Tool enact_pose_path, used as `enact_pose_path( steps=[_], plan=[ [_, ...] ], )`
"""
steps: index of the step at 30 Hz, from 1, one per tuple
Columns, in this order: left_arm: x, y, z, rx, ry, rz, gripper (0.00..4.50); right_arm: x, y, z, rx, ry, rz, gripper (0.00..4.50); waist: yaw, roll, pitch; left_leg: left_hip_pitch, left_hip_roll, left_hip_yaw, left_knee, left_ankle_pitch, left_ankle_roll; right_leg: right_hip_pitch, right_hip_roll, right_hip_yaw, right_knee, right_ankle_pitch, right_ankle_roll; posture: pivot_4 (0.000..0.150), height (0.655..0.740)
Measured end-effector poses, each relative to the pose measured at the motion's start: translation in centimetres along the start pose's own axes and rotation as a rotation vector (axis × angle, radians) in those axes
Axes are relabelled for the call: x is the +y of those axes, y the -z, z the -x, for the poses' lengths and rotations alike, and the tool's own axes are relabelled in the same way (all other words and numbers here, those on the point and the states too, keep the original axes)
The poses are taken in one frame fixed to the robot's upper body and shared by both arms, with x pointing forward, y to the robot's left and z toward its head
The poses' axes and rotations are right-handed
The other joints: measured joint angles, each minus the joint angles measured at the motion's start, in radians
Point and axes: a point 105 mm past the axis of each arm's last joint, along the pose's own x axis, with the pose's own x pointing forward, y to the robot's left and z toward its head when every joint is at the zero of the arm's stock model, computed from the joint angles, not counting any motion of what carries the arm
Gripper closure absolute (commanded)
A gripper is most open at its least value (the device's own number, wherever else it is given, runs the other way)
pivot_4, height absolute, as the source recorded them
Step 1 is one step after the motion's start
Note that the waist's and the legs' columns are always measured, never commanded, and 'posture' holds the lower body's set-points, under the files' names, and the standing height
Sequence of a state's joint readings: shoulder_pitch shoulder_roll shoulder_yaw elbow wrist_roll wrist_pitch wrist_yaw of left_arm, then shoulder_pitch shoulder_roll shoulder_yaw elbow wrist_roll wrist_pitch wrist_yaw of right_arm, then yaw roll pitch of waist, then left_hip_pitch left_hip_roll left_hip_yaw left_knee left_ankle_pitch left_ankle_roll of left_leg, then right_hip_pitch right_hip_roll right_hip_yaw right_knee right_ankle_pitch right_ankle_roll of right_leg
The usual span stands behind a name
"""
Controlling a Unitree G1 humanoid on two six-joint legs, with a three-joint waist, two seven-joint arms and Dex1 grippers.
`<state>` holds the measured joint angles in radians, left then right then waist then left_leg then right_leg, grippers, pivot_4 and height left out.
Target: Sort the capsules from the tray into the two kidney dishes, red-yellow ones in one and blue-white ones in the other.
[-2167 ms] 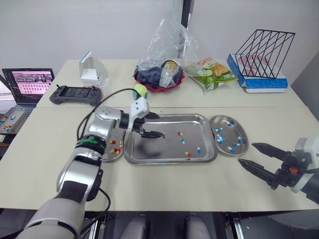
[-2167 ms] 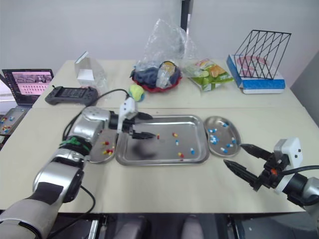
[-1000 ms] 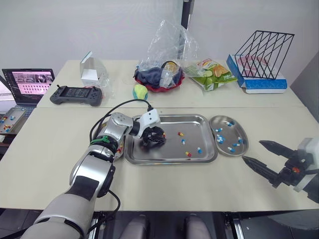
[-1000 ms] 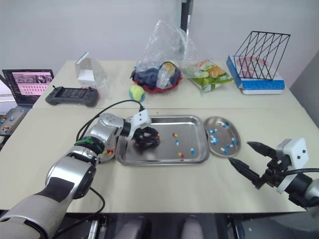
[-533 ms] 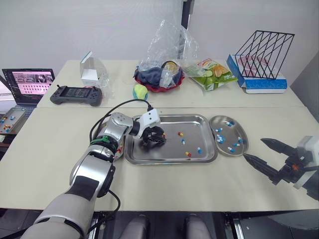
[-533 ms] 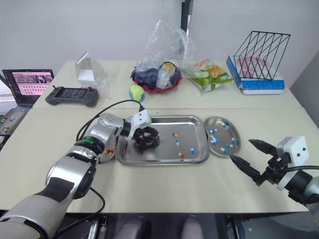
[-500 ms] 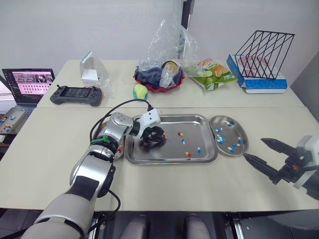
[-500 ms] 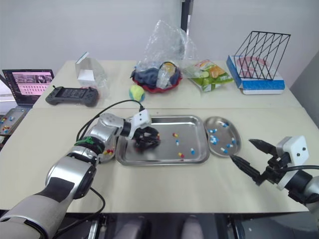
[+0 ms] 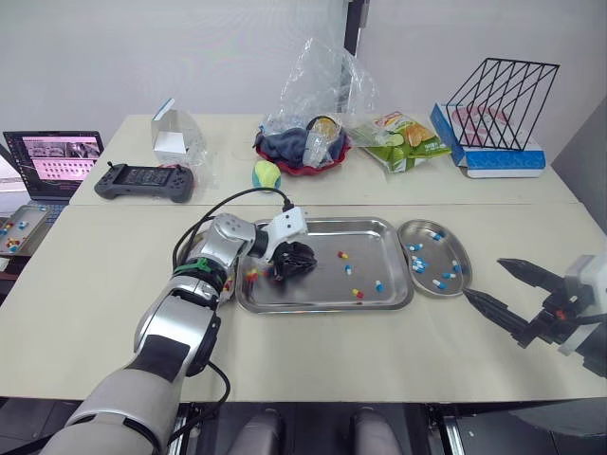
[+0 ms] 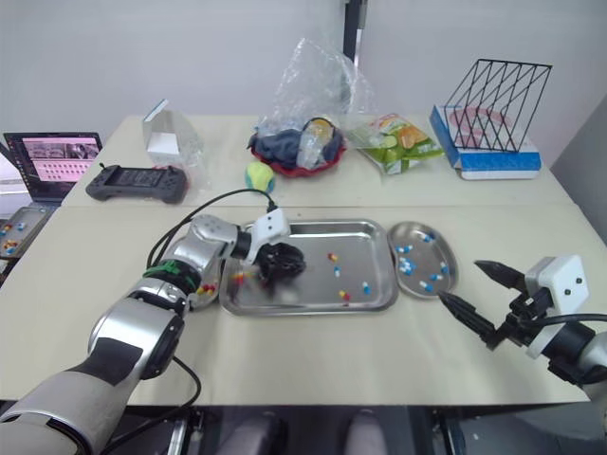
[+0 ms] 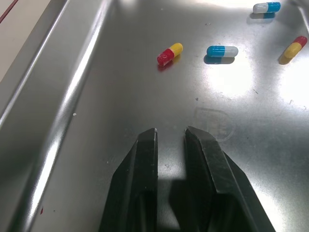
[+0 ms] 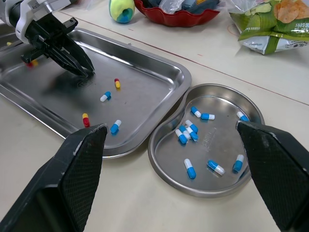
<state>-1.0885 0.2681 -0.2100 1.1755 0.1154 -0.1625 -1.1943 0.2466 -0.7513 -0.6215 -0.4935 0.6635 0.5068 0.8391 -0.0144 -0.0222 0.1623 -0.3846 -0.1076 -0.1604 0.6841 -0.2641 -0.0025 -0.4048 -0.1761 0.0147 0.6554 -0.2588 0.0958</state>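
One red-yellow capsule [image 11: 169, 53] lies nearest the left gripper [image 11: 170, 131], barely parted and empty on the rectangular steel tray [image 11: 96, 121]; pinching it likely comes next.

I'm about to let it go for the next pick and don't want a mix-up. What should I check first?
1. Left gripper empty: ok; narrow gap, nothing between its fingers, over the rectangular steel tray.
2. Target behind: ok; a red-yellow capsule lies just behind, apart from the blue-white capsule.
3. Right-hand steel kidney dish holds blue-white only: ok.
4. Left-hand steel kidney dish contents: cannot tell; the left arm hides most of it.
5. Right gripper open and empty, beside the right-hand dish: ok.
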Motion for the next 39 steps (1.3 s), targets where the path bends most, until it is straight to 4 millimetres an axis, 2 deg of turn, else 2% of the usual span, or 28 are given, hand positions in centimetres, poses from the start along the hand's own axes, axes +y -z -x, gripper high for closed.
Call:
enact_pose_path(
  steps=[11,16,20,24,32,39],
  plan=[
    [1.4,-1.3,2.5,-0.090,-0.039,0.084,3.54,-0.1,0.2,-0.8,-0.006,-0.019,-0.008,0.00,0.000,0.000,0.000,-0.001,0.000,0.000,0.000,0.000,-0.001,0.000,0.000,0.000,0.000,0.000,0.000,0.150,0.7400],
    [1.6,-2.1,4.0,-0.083,-0.022,0.040,3.54,-0.1,0.3,-1.6,-0.013,-0.042,-0.022,0.00,-0.003,0.000,0.000,0.000,0.000,0.000,0.000,0.001,-0.001,-0.001,0.000,0.000,0.000,0.000,0.000,0.150,0.7400],
    [1.1,-2.8,5.0,-0.073,0.041,-0.011,2.42,0.0,0.6,-1.8,-0.006,-0.051,-0.030,0.00,-0.002,0.000,0.000,-0.001,0.000,0.000,0.000,0.001,-0.002,-0.001,0.000,0.000,0.000,0.000,0.000,0.150,0.7400],
    [0.5,-2.1,6.0,-0.023,0.090,-0.098,1.09,0.0,0.6,-1.8,-0.007,-0.051,-0.028,0.00,-0.003,0.000,0.000,0.000,0.000,0.000,0.001,0.001,-0.002,-0.001,0.000,0.000,0.000,0.000,0.000,0.150,0.7400],
    [-0.4,0.5,6.7,0.146,0.185,-0.299,1.09,0.0,0.6,-1.8,-0.009,-0.046,-0.024,0.00,0.001,0.000,0.000,-0.001,0.000,0.000,0.001,0.001,-0.001,0.000,0.000,0.000,-0.001,0.000,0.000,0.150,0.7400],
    [-0.7,0.8,7.0,0.203,0.248,-0.384,1.09,0.0,1.3,-1.6,0.007,-0.024,-0.043,0.00,-0.002,0.000,0.000,-0.001,0.000,0.000,0.001,0.000,0.000,0.000,0.000,0.000,0.000,0.000,0.000,0.150,0.7400]
  ],
)
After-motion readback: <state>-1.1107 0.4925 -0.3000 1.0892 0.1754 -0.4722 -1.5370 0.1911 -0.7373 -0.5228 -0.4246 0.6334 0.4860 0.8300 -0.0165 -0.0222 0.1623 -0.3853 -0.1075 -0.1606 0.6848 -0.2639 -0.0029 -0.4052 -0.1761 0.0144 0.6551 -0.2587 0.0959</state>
